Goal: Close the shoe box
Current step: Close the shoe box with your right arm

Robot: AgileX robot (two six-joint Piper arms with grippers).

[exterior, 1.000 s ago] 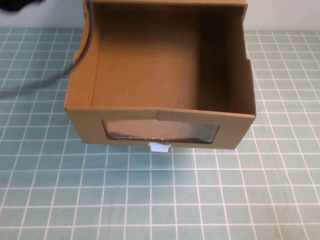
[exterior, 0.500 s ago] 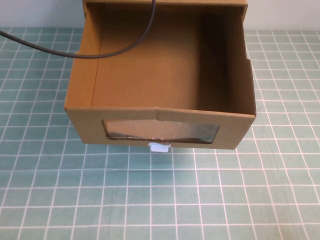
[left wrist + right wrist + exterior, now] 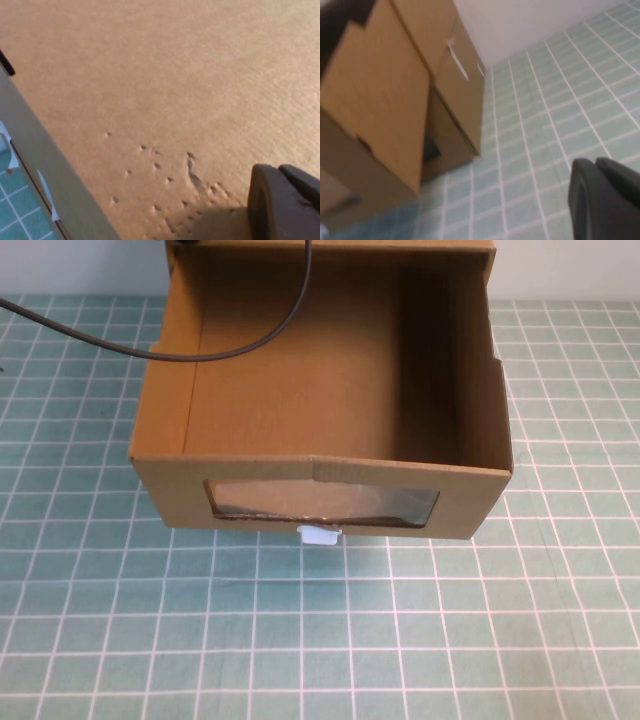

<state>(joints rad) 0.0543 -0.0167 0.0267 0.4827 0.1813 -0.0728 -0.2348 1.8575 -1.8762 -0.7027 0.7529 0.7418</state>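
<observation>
The shoe box (image 3: 320,430) stood open, unpushed; the left gripper (image 3: 285,205) hung over cardboard, the right gripper (image 3: 605,200) beside the box, finger states impossible to tell; pushing its front inward seemed next.

Thin black cable (image 3: 230,348); each end effector shows 2 rounded black fingers (image 3: 285,205).

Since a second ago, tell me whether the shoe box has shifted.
No. The shoe box keeps its place against the mat's grid lines; its white tab sits on the same square.

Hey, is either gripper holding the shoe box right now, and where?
Cannot be told: left gripper sits close against cardboard, right gripper hangs beside the shoe box; no grasp shows.
</observation>
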